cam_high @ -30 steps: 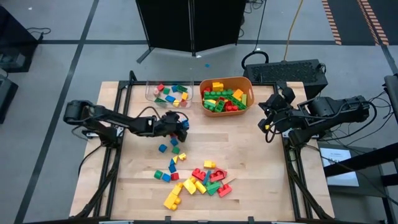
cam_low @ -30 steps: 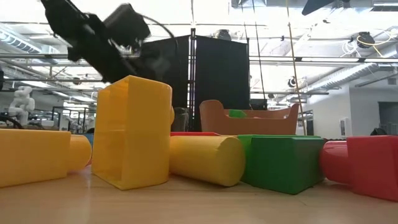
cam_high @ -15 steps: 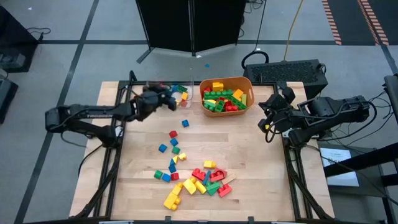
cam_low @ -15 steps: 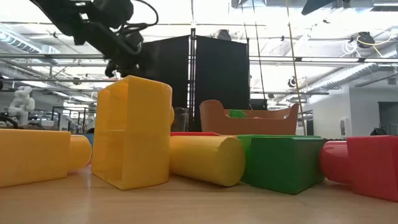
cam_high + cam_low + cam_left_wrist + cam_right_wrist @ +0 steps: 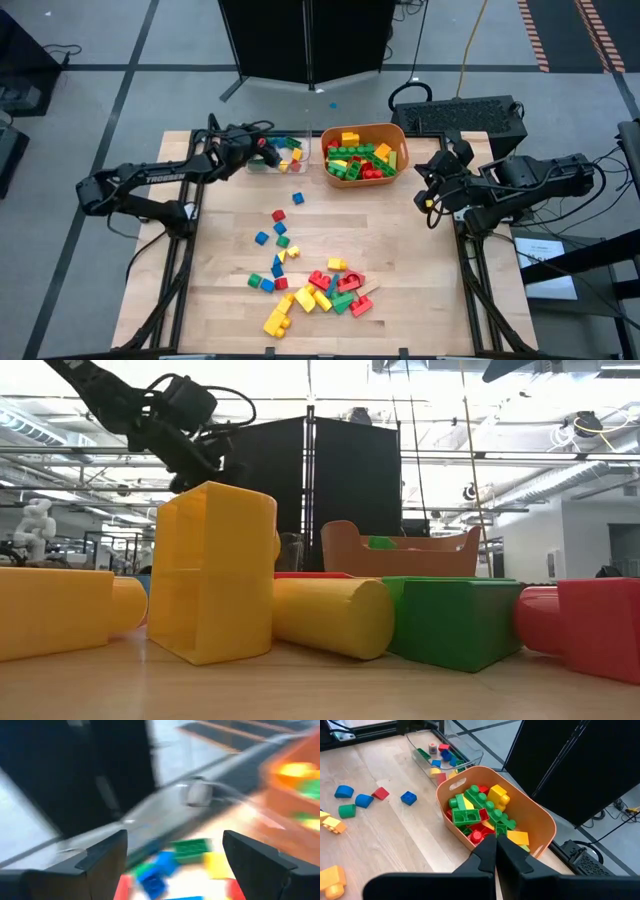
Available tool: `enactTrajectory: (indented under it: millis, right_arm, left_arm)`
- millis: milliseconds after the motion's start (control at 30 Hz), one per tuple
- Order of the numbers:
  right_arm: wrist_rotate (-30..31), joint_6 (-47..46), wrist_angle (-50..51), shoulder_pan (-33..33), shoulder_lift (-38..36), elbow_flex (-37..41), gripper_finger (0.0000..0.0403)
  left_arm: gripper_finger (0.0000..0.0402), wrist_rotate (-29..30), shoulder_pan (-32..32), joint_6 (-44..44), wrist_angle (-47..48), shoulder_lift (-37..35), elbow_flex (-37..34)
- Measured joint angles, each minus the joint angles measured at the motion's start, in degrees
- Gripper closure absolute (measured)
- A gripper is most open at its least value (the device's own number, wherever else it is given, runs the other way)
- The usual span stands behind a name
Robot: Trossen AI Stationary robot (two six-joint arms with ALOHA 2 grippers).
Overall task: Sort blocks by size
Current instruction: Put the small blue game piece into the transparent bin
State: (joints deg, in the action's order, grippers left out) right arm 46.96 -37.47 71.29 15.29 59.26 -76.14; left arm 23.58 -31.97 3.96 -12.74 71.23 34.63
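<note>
Hovering over clear tray [image 5: 262, 146] at far left, left gripper [image 5: 262, 150] w/ fingers wide, empty. Blocks [image 5: 310, 290] scattered mid-table & near edge. Right gripper [image 5: 432, 190] pinched together, parked at right edge.

The blocks [image 5: 315, 290] are red, yellow, green and blue; most lie in a loose heap on the wood at 6 o'clock, with small cubes scattered toward the centre. More blocks fill two containers at 12 o'clock.
</note>
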Motion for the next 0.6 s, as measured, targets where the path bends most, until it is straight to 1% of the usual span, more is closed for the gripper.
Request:
enactTrajectory:
  millis: [100, 133, 167, 200, 300, 400, 467, 600]
  right_arm:
    - [-0.02, -0.48, 0.02, 0.00, 0.00, 0.00, 0.0399]
    - [-0.01, -0.85, 0.02, 0.00, -0.02, 0.00, 0.0399]
    - [-0.02, -1.08, 0.03, 0.00, 0.00, 0.00, 0.0399]
    - [0.00, -1.27, 0.04, 0.00, 0.00, 0.00, 0.0399]
    - [-0.02, -1.51, 0.05, 0.00, 0.00, 0.00, 0.0399]
    - [-0.03, -1.46, 0.06, 0.00, -0.01, 0.00, 0.0399]
    - [-0.04, -1.46, 0.09, 0.00, 0.00, 0.00, 0.0399]
    - [-0.07, -1.44, 0.15, 0.00, -0.02, 0.00, 0.0399]
  left_arm:
    - [0.0071, -12.23, 1.45, 2.93, -0.80, -0.29, 0.70]
    - [0.0071, -15.32, 2.61, 4.30, -0.90, -0.29, 1.23]
    - [0.0070, -17.37, 4.19, 5.14, -0.95, -0.30, 1.49]
    - [0.0070, -18.22, 6.04, 5.78, -0.87, -0.26, 1.66]
    - [0.0070, -17.89, 11.96, 3.92, -0.24, -0.07, 1.84]
    - [0.0069, -14.18, 16.75, 0.54, 0.86, 1.61, 1.96]
    - [0.0069, -12.36, 18.50, 0.22, 2.22, 3.41, 1.81]
    - [0.0069, -11.92, 20.59, 2.74, 1.12, 9.10, 1.91]
